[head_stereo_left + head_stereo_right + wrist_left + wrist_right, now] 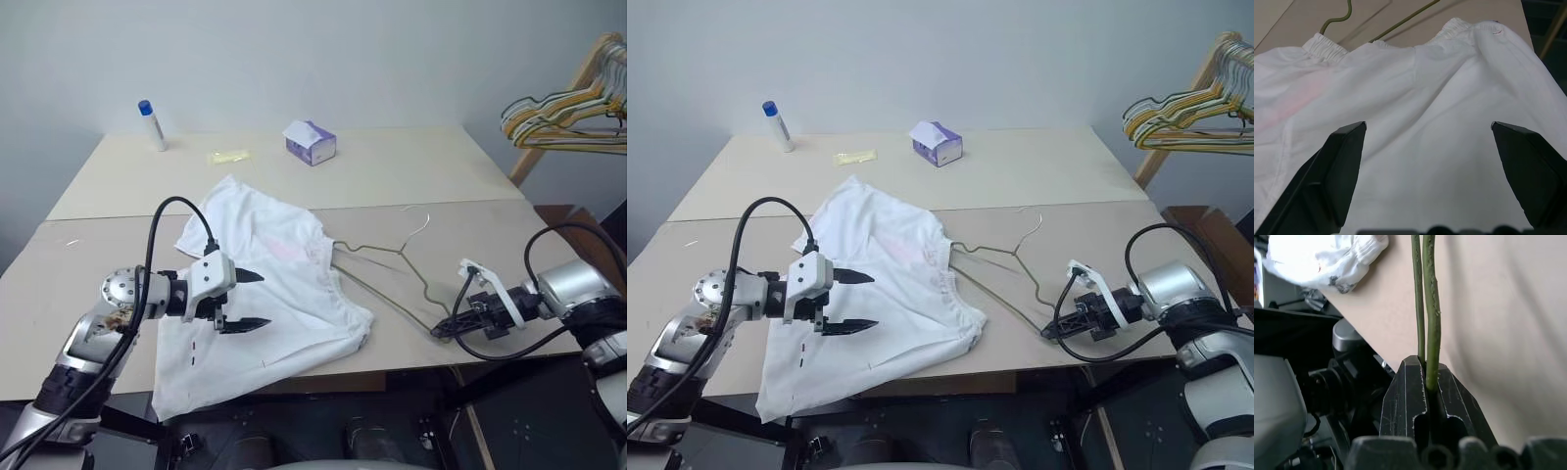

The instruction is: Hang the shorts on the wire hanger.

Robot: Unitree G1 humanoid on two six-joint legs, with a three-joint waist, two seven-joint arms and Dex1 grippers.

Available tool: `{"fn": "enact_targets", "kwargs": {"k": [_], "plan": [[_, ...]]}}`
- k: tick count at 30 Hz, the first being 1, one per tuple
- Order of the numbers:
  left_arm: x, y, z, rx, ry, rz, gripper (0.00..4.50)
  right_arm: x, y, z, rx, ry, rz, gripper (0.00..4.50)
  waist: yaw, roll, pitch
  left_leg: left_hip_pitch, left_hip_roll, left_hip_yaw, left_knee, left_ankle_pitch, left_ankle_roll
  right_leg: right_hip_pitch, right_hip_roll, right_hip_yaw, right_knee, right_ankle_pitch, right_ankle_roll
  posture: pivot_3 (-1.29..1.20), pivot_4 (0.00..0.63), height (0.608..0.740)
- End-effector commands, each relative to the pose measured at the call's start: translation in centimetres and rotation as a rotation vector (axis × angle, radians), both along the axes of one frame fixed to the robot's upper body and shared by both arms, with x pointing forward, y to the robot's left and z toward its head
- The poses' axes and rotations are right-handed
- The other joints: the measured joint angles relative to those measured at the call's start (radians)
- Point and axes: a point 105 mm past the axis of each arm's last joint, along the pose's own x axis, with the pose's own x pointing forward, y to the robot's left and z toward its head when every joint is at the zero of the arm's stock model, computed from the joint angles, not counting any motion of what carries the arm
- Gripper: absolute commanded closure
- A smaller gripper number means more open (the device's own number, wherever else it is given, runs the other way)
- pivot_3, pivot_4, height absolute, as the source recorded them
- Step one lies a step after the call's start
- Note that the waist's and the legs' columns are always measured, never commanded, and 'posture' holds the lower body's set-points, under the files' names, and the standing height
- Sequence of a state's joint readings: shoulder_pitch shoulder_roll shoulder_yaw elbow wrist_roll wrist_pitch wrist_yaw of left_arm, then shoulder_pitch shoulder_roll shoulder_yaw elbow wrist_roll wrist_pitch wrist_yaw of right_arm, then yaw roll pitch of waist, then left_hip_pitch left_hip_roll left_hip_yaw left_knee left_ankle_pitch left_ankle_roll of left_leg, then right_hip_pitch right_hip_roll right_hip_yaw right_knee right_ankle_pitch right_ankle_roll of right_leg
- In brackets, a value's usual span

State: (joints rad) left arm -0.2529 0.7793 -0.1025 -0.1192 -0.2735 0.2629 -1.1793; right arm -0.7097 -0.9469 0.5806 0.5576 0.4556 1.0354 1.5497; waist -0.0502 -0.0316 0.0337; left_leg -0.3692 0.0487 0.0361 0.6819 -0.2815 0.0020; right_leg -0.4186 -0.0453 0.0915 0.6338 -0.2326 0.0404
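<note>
The white shorts [279,284] lie spread on the beige table [411,176], one hem hanging over the front edge. Their gathered waistband [1327,45] faces the wire hanger [392,259]. The hanger lies flat to the right of the shorts, and its left end reaches under the waistband. My left gripper [263,300] hovers open just above the middle of the shorts, one black finger [1337,166] on each side of bare cloth. At the table's front edge my right gripper [443,331] is shut on the hanger's right corner. Both wires [1431,308] of that corner run out from between the closed jaws.
At the back of the table stand a purple tissue box [311,143], a white bottle with a blue cap [153,125] and a yellow packet [228,156]. A bunch of yellow and multicoloured hangers [563,117] hangs at the far right. A seam [470,203] crosses the table.
</note>
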Motion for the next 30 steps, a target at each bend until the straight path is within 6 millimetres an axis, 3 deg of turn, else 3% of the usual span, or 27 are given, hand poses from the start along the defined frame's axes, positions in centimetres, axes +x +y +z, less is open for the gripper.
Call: {"fn": "enact_targets", "kwargs": {"k": [1, 4, 10, 14, 18, 23, 30], "plan": [[0.2, -0.4, 0.2, 0.004, -0.038, -0.007, 0.09, 0.3, 0.8, 1.5, 0.062, -0.019, 0.078, 4.5, 0.002, 0.0, 0.0, 0.0, 0.0, 0.0, 0.0, 0.0, 0.0, 0.0, 0.0, 0.0, 0.0, 0.0, 0.0, 0.01, 0.0, 0.74], [0.4, -0.6, 0.0, 0.007, -0.045, -0.006, 0.09, 1.9, 1.1, 1.5, 0.07, -0.02, 0.014, 4.5, 0.001, 0.0, 0.0, 0.001, 0.0, 0.0, 0.001, 0.0, 0.0, 0.0, 0.0, 0.0, 0.001, 0.0, 0.0, 0.01, 0.0, 0.74], [0.4, -0.6, -0.3, 0.027, -0.054, -0.004, 0.09, 5.0, 0.8, 4.0, 0.187, -0.131, -0.129, 4.5, 0.007, 0.0, 0.0, 0.0, 0.0, 0.001, 0.001, 0.0, 0.0, -0.002, 0.0, 0.001, 0.004, 0.0, -0.001, 0.02, 0.0, 0.74], [-0.1, -0.5, -0.7, 0.029, -0.043, -0.003, 0.09, 3.5, 1.1, 3.7, 0.202, -0.124, -0.049, 4.5, 0.017, 0.0, 0.0, 0.0, 0.0, 0.0, 0.001, 0.0, 0.0, -0.002, 0.0, 0.0, 0.005, 0.0, -0.001, 0.02, 0.0, 0.74], [-0.3, -0.8, -1.0, 0.029, -0.036, -0.013, 0.09, 1.3, 1.8, 1.2, 0.125, -0.02, 0.052, 4.5, 0.018, 0.001, -0.001, 0.0, 0.0, 0.0, 0.002, 0.0, 0.0, -0.002, 0.0, 0.0, 0.007, 0.0, -0.001, 0.01, 0.0, 0.74], [-0.1, -1.0, -1.3, 0.046, -0.041, -0.019, 0.09, 2.4, 1.6, 0.4, 0.072, -0.025, 0.021, 4.5, 0.001, 0.005, -0.003, 0.002, 0.0, 0.002, 0.003, 0.0, 0.0, -0.001, 0.0, 0.003, 0.009, 0.0, -0.001, 0.01, 0.0, 0.74], [-0.3, -0.9, -1.6, 0.058, -0.039, -0.014, 0.09, 4.6, 0.9, 1.9, 0.036, -0.131, -0.007, 4.5, 0.007, 0.005, -0.003, 0.001, 0.0, 0.002, 0.003, 0.0, 0.0, -0.002, 0.001, 0.002, 0.008, 0.0, -0.001, 0.01, 0.0, 0.74]]}}
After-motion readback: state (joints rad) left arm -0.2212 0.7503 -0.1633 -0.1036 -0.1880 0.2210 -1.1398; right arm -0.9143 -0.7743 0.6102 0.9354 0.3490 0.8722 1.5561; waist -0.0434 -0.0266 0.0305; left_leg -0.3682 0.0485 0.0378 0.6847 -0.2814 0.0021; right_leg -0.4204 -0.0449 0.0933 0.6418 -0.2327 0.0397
